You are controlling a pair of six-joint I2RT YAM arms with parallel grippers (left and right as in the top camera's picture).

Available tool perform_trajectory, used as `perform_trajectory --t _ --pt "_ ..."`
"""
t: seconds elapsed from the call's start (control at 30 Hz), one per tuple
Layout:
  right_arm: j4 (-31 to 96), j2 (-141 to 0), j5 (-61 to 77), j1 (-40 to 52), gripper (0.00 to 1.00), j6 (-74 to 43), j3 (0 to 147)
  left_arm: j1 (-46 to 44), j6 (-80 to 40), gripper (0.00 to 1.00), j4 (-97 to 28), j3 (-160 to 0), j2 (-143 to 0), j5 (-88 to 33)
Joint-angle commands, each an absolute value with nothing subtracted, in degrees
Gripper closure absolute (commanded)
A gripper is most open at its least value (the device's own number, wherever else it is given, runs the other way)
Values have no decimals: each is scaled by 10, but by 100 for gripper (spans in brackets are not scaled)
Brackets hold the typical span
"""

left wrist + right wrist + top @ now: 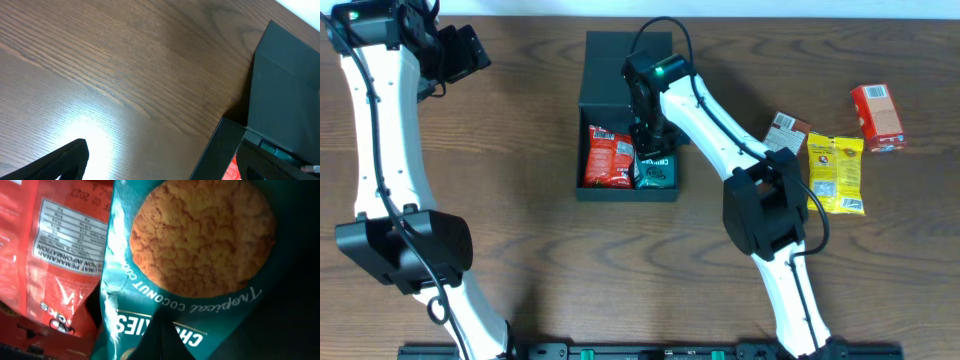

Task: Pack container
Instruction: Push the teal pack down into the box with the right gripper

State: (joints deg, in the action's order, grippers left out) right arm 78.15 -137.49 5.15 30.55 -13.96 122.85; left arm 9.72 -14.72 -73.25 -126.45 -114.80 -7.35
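Note:
The container (610, 62) is a dark rectangular box in the middle of the table, its flap lid open toward the far side. Inside it lie a red snack bag (608, 157) on the left and a teal cookie packet (656, 172) on the right. My right gripper (653, 138) reaches down into the box. In the right wrist view my right gripper (167, 342) is shut over the face of the teal cookie packet (200, 255), with the red snack bag (45, 255) beside it. My left gripper (470, 50) hovers open at the far left, away from the box.
Right of the box lie a brown-and-white packet (786, 131), a yellow packet (836, 173) and a small red carton (877, 116). The left wrist view shows bare wood under my left gripper (165, 170), and the container's wall (285, 85) at its right.

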Motion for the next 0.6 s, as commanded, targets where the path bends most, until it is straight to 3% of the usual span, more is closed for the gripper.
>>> perform_trajectory --t 0.0,0.23,0.57 --pt "796 -1366 46 301 99 -125 1263 101 -137 5 -735 -1264 -1150 -75" --pt "836 -1348 46 301 99 -113 1299 101 -137 4 -735 -1264 -1150 -75" --pt "811 -1349 71 312 98 -102 1197 101 -137 5 -735 -1264 -1150 -75"
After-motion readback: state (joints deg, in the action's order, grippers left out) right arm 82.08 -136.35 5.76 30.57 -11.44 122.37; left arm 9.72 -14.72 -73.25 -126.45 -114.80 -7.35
